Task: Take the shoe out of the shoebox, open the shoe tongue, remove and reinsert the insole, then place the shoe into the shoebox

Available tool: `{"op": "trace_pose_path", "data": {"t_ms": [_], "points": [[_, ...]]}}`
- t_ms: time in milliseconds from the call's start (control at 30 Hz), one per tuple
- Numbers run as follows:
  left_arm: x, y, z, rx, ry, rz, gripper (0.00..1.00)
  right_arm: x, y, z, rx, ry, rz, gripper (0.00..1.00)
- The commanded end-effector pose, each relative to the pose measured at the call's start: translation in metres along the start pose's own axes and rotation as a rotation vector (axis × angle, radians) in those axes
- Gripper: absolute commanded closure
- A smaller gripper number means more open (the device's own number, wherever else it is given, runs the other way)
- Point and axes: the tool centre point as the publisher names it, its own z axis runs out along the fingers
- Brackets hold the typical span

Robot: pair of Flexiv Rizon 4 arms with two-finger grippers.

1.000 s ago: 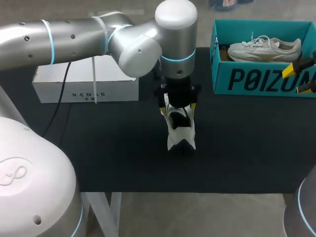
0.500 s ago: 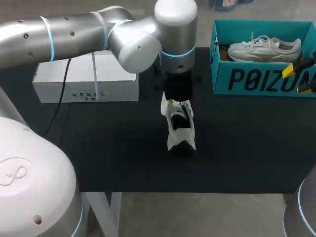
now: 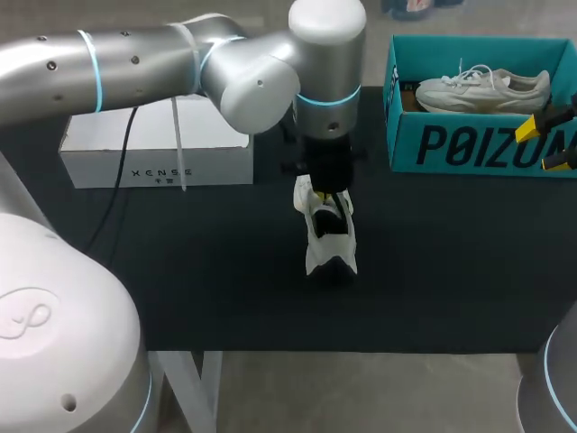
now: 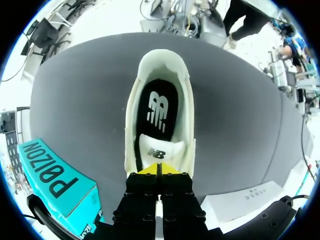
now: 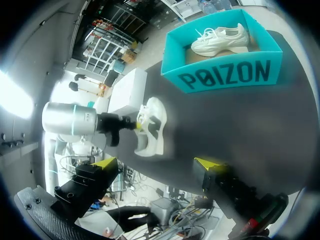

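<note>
- The shoe (image 3: pixel 332 253) stands near the middle of the bench (image 3: pixel 451 271), well apart from the shoebox (image 3: pixel 469 144) at the far right. A second shoe (image 3: pixel 482 90) lies in that box.
- The left claw (image 4: pixel 159 170) hangs over the shoe's toe end. Its yellow tips are pressed together on the toe side of the tongue's logo. I cannot tell whether any of the tongue is caught between them.
- The step in hand looks like opening the tongue. It still leans toward the heel, and the black insole (image 4: pixel 159 109) shows through the mouth.
- To do this well, the pull should run forward and a little up, along the shoe's length. A sideways pull would probably roll the shoe onto its side.
- Nothing holds the shoe down. The right claw (image 5: pixel 156 163) is spread wide, off at the bench's right side by the shoebox and well apart from the shoe.
- A hard tug would likely lift or drag the shoe rather than fold the tongue, so slow, even tension seems safer. The right claw could also steady the heel.
- The tongue looks soft and padded and may spring back once released. It should be folded well over the laces before it is let go.
- The insole's heel end is the exposed part, so that is the likely place for the next grip. The tongue must be clear of the mouth first.
</note>
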Motion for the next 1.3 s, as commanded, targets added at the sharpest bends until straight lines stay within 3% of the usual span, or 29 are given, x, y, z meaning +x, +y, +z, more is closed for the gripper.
{"op": "trace_pose_path", "data": {"t_ms": [33, 200, 367, 933, 1033, 1133, 1300], "points": [[-0.006, -0.004, 0.011, 0.010, 0.016, -0.006, 1.00, 0.000, -0.001, 0.000, 0.000, -0.002, 0.001, 0.00], [-0.003, -0.012, 0.013, 0.037, 0.041, -0.070, 1.00, 0.000, -0.001, 0.000, 0.000, -0.002, 0.001, 0.00], [0.002, -0.016, -0.015, 0.090, 0.006, -0.352, 1.00, 0.000, -0.001, 0.000, 0.000, -0.002, 0.001, 0.00], [0.002, -0.016, -0.015, 0.090, 0.006, -0.352, 1.00, 0.000, -0.001, 0.000, 0.000, -0.002, 0.001, 0.00], [0.029, -0.032, -0.012, 0.105, -0.063, -0.683, 1.00, 0.000, -0.001, 0.000, 0.000, -0.002, 0.001, 0.00], [0.045, -0.054, -0.021, 0.126, -0.043, -0.948, 1.00, 0.000, -0.001, 0.000, 0.000, -0.002, 0.001, 0.00], [0.045, -0.061, -0.024, 0.119, -0.035, -0.965, 1.00, 0.000, -0.001, 0.000, 0.000, -0.002, 0.001, 0.00]]}}
